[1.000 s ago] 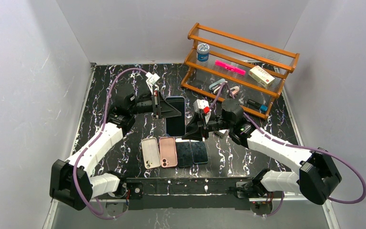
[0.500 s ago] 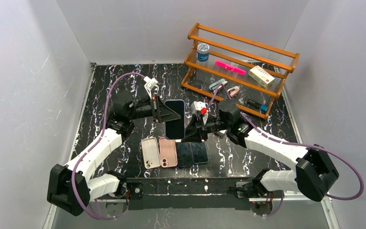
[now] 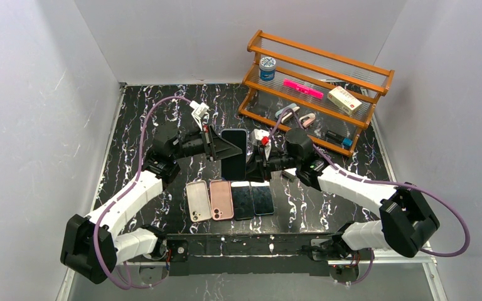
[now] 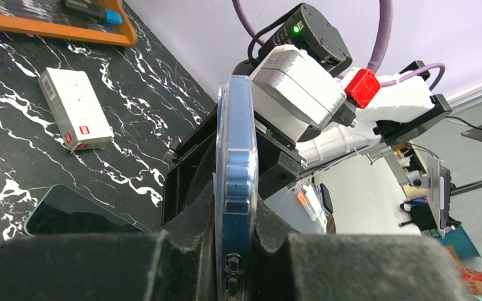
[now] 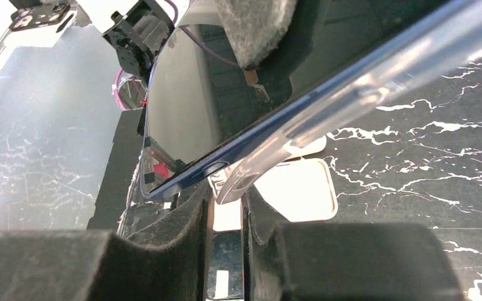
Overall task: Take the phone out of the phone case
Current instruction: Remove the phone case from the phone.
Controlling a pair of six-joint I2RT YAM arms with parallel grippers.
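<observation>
Right gripper (image 3: 250, 167) closer, phone (image 3: 233, 152) in phone case (image 4: 221, 163)

**Desk surface and what lies on it**

Black white-veined marble desk (image 3: 144, 125). In a row near the front edge, side by side: cream phone case (image 3: 198, 200), pink phone case (image 3: 221, 199), dark phone (image 3: 242, 200), second dark phone (image 3: 263, 199). Orange-brown wooden shelf rack (image 3: 254, 44) at back right. Small white oblong box (image 4: 75, 110) lies flat near the rack.

phone (image 3: 233, 153) between left gripper (image 3: 224, 150) and right gripper (image 3: 251, 165) (rack (image 3: 317, 88) behind, rightward)
</observation>
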